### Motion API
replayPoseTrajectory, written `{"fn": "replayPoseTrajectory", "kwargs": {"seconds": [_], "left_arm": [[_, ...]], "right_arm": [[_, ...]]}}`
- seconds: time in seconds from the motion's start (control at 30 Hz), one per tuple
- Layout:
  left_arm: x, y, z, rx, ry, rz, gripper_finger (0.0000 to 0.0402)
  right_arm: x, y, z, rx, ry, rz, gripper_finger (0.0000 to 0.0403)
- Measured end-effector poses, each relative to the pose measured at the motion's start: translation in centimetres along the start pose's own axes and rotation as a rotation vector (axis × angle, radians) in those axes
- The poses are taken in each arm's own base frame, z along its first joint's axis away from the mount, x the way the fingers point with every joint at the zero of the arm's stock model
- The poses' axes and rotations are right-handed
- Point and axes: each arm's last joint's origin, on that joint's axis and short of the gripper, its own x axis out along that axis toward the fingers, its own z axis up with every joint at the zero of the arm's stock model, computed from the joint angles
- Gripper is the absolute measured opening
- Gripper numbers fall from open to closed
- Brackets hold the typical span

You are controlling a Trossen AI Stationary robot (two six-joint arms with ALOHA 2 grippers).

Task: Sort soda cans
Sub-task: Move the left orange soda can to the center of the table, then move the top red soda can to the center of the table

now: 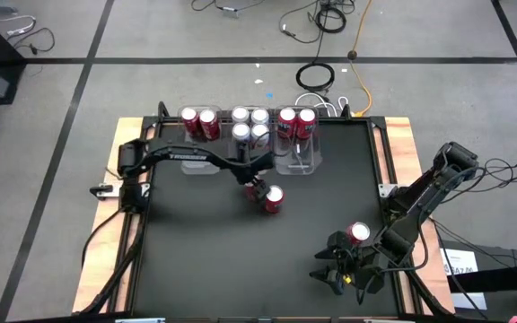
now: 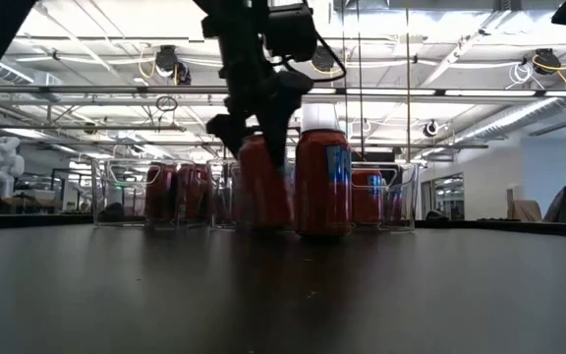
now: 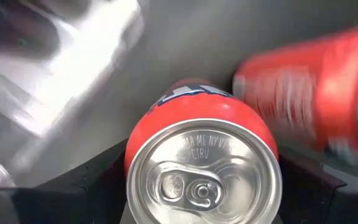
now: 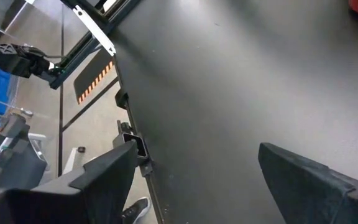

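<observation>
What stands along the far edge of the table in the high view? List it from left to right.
left pair of red cans → block of four silver cans → right pair of red cans

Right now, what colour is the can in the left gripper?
Red, silver top; left wrist view.

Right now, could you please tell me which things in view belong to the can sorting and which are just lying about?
Job: left end effector shut on the held red can; second red can beside it; third red can near the open right end effector; binned red cans; binned silver cans; clear bins.

Lying about: coiled black cable and orange cable, on the floor beyond the table.
</observation>
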Motion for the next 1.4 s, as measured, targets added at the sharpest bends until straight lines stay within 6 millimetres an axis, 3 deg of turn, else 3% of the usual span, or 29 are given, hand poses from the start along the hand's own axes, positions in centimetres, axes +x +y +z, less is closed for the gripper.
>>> {"fn": "replayPoseTrajectory", "kwargs": {"seconds": [0.2,0.87,1.23,1.4], "left_arm": [[0.3,-0.4,1.3,0.020,0.004,0.050,0.0318],[0.8,-0.6,1.4,-0.032,0.017,0.022,0.0321],[1.1,-0.8,1.2,-0.031,0.038,0.005,0.0388],[1.0,-0.7,1.2,-0.040,0.083,-0.049,0.0394]], "right_arm": [[0.0,0.0,0.0,0.000,0.000,-0.001,0.0329],[0.0,0.0,0.0,0.001,0.000,0.000,0.0329],[0.0,0.0,0.0,-0.004,0.001,0.000,0.0329],[0.0,0.0,0.0,-0.032,0.001,0.000,0.0329]]}}
